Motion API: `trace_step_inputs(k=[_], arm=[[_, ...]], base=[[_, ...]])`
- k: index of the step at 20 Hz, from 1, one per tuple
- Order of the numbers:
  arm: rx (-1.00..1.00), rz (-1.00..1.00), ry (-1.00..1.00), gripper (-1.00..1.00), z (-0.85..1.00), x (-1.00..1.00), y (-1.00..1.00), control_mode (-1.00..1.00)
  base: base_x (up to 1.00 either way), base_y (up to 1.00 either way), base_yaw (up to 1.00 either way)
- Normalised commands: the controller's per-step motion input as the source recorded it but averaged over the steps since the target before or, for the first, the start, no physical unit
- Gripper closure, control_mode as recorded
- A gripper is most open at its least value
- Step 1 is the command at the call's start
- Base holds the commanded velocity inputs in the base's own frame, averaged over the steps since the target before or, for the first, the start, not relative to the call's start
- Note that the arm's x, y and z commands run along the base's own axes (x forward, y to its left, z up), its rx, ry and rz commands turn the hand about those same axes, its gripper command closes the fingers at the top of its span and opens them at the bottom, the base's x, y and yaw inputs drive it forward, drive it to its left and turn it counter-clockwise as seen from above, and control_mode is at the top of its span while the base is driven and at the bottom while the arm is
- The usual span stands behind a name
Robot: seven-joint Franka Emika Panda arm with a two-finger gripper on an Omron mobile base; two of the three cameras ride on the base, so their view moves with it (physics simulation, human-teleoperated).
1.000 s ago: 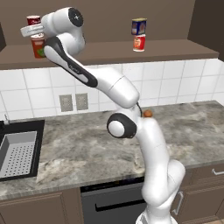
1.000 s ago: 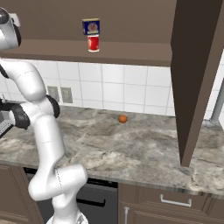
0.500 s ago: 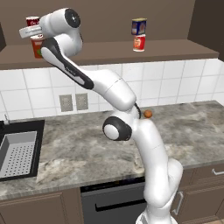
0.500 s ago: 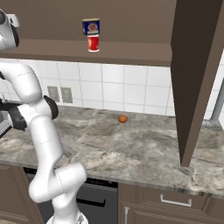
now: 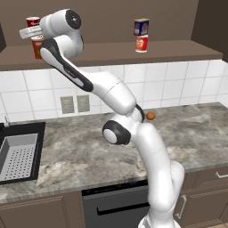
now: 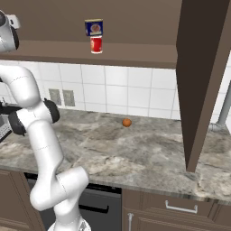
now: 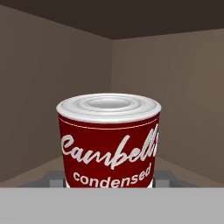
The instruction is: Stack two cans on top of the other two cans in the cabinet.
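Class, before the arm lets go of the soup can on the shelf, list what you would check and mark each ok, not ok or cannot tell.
1. Blue can already sits on the bright red can: ok.
2. Soup can upright between the fingers: ok.
3. Soup can above the orange-red can: ok.
4. Soup can touching the can below: cannot tell.
5. Cans centred on each other: cannot tell.
6. Gripper gripping the soup can: ok.

The arm's wrist covers part of the red-topped can [image 5: 33, 22] and part of the dull orange-red can [image 5: 37, 48] beneath it at ten o'clock in the left base view. In the hand view that red-topped can [image 7: 109, 140] hides the fingertips, its lower half cut off. The blue can's [image 6: 94, 27] label is too small to read.
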Motion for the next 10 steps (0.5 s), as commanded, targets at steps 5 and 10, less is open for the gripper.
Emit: trace_step_inputs(k=[5, 10], arm=[[0.0, 0.0, 0.0, 1.0, -0.07, 0.01, 0.0, -1.0], [0.0, 0.0, 0.01, 1.0, -0.06, 0.0, 0.0, -1.0]], base=[[0.0, 0.0, 0.0], [0.0, 0.0, 0.0]])
